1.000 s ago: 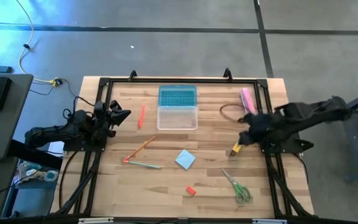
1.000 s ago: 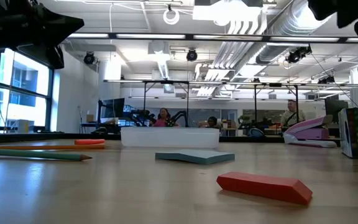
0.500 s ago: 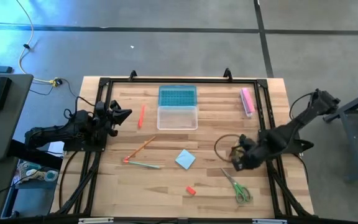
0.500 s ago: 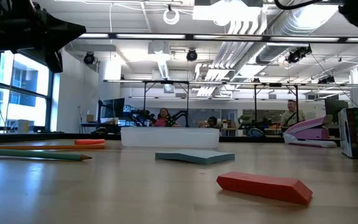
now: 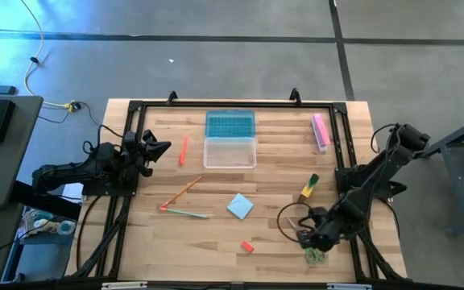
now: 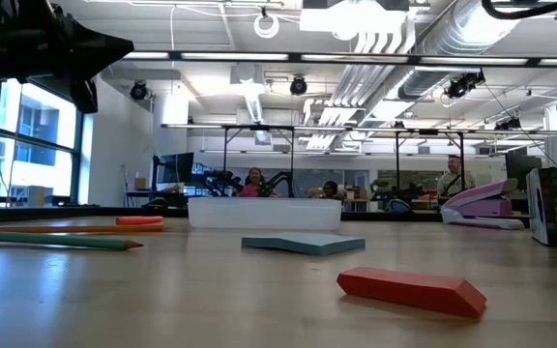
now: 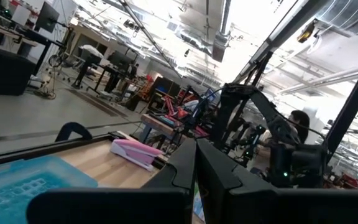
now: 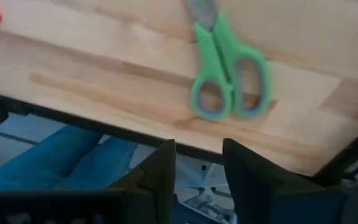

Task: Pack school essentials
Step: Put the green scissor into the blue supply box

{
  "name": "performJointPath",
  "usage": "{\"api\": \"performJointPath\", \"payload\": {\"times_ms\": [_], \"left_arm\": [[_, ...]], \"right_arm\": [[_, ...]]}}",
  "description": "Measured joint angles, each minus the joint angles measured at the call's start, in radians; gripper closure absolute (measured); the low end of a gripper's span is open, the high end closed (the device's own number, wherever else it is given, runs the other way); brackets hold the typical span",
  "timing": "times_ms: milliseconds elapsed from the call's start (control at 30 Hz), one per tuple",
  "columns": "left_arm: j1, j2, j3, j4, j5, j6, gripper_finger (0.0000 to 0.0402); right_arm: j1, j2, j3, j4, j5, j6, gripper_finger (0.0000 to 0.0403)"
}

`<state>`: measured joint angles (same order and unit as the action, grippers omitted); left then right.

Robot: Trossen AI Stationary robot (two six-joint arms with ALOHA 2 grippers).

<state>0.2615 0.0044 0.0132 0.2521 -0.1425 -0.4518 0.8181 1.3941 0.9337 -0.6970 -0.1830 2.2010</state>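
Green-handled scissors [image 5: 313, 251] flat on the wooden table [image 5: 272, 181], near its front right corner, blades toward the middle, handles toward the front edge. In the right wrist view, scissors [image 8: 226, 81] just ahead of the dark fingers [image 8: 159, 167], loops nearest the table edge, not between the jaws. Right gripper [image 5: 309, 238] directly over them in the high view, covering the blades; jaws parted with a clear gap, nothing held.

Farther in: yellow-green-black box standing free beside the right frame rail, well apart from the gripper. Tiny red eraser [image 5: 247, 246] near the front edge, left of the scissors; also seen in the low view [image 6: 411, 289]. Light-blue square notepad [image 5: 240, 205] around the table's middle. Thin pencils [image 5: 182, 201] crossed left of the notepad. Orange-red pen [image 5: 184, 149] farther back, beside the clear container [image 5: 229, 152], with the blue lid [image 5: 229, 124] just behind it. Pink bar-shaped item [image 5: 321, 130] at the back right.

Left gripper [image 5: 156, 149] parked at the table's left edge, fingers [image 7: 219, 180] pressed together, empty.
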Motion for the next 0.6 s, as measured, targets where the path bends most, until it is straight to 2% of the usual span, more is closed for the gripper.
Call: {"api": "performJointPath", "payload": {"times_ms": [167, 300, 400, 500, 600], "left_arm": [[0.0, 0.0, 0.0, -0.001, 0.0, 0.002, 0.0398], [0.0, 0.0, 0.0, -0.001, 0.0, 0.0, 0.0398], [0.0, 0.0, 0.0, -0.002, 0.0, 0.0, 0.0398], [0.0, 0.0, 0.0, -0.002, 0.0, 0.0, 0.0398], [0.0, 0.0, 0.0, -0.001, 0.0, 0.0, 0.0398]], "right_arm": [[0.033, 0.047, 0.0, 0.07, 0.013, 0.029, 0.0277], [0.066, 0.076, 0.053, 0.033, 0.013, 0.051, 0.0277], [0.089, 0.101, 0.136, -0.089, 0.019, 0.05, 0.0277], [0.11, 0.135, 0.209, -0.241, 0.07, 0.054, 0.0277], [0.117, 0.183, 0.229, -0.3, 0.089, 0.068, 0.0277]]}}
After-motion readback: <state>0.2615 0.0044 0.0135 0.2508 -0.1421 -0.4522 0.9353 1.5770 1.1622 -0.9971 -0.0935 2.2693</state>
